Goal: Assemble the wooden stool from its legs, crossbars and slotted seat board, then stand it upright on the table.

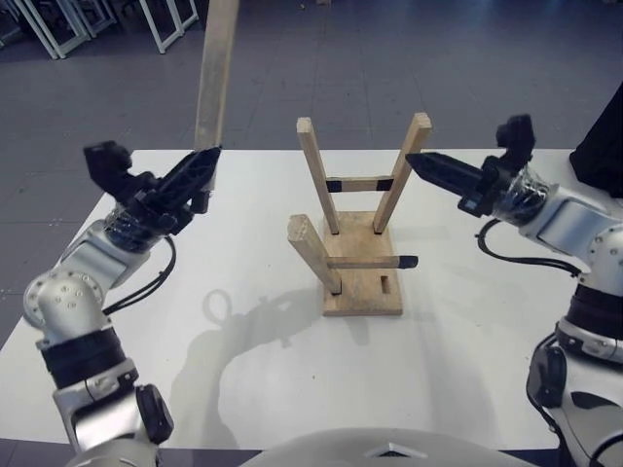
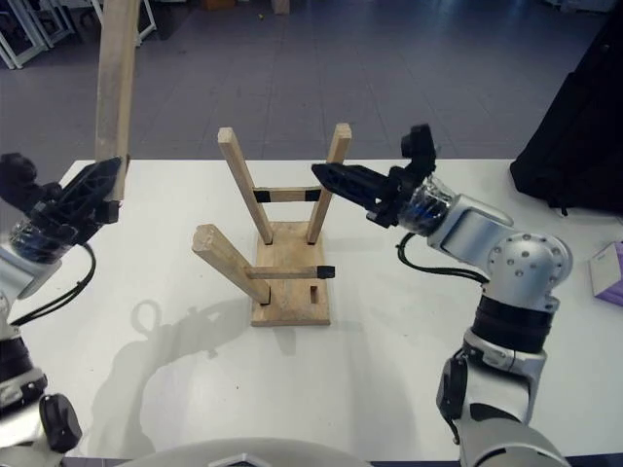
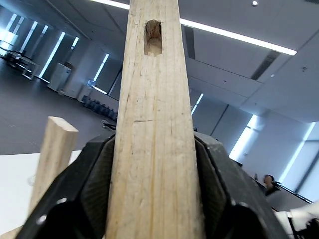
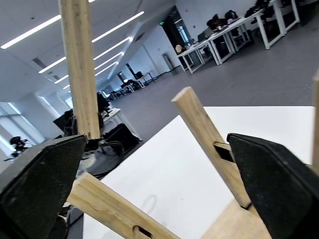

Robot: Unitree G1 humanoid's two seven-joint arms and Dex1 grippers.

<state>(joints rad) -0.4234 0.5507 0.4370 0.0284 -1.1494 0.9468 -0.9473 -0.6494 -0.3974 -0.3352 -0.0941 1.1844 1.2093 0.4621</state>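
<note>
White table [image 1: 458, 360], pale wood on it: that is your workspace. The seat board [image 1: 360, 292] lies flat near the middle of the table, apparently underside up, with three legs standing in it.

The back left leg [image 1: 318, 175] and the back right leg [image 1: 402, 173] lean slightly apart, joined by a short crossbar [image 1: 360, 184]. The front left leg [image 1: 313, 251] tilts outward. A second crossbar [image 1: 370, 262] runs from it toward your right, and its dark-tipped free end hangs over the board.

The fourth leg [image 1: 216, 73] is well clear of the stool, off to your left. Your left gripper [image 1: 201, 167] is clamped round its lower end and holds it nearly upright above the table edge. Your right gripper [image 1: 421, 163] has its pads spread wide and carries nothing. It sits by the top of the back right leg, and you cannot tell from here whether it touches.

I judge you are at the last leg. The open slot [image 1: 386, 285] at the front right of the board is where it should go.

The next move calls for three things:
- Carry the leg across to the front right of the board.
- Turn it so that the mortise [image 3: 153, 37] near its far end faces the free crossbar tip.
- Seat the leg in the slot and on the crossbar together.

Closing the right gripper on a standing leg would probably steady the frame. The tilted front leg may need straightening before the crossbar lines up.
</note>
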